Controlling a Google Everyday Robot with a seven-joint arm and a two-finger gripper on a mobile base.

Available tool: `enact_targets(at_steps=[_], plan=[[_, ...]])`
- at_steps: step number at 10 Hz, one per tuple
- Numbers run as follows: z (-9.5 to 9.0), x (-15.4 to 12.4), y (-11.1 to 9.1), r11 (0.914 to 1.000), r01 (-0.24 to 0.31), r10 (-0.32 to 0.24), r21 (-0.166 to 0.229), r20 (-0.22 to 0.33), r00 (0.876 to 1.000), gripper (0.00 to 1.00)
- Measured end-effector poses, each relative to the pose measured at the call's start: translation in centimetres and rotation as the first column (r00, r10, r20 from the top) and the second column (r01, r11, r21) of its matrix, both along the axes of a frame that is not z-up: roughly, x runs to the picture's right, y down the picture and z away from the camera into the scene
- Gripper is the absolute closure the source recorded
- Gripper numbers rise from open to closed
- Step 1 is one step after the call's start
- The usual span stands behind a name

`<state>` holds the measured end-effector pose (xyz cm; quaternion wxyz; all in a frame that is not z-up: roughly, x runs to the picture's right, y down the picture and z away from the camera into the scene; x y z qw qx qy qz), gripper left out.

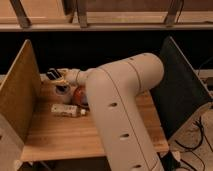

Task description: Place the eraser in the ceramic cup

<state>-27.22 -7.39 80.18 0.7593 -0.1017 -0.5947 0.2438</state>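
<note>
One large white arm (120,105) fills the near middle, reaching left and back over the wooden table (60,140). Just left of it, a pale tube-like object (67,110) lies flat on the table. Behind that stands the ceramic cup (63,92), with the reddish-brown bowl (80,95) touching or just beside its right, partly hidden by the arm. Farther back, the gripper (54,75) hovers just above the cup, opening around the eraser (53,75), a dark block with pale stripes.
</note>
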Motion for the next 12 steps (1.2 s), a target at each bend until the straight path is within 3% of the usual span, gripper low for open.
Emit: enact_targets(at_steps=[4, 6, 12], plan=[[0.02, 0.03, 0.01, 1.0000, 0.000, 0.000, 0.000, -0.001, 1.000, 0.36], [0.03, 0.04, 0.01, 1.0000, 0.000, 0.000, 0.000, -0.001, 1.000, 0.22], [0.04, 0.07, -0.01, 1.0000, 0.000, 0.000, 0.000, -0.001, 1.000, 0.20]])
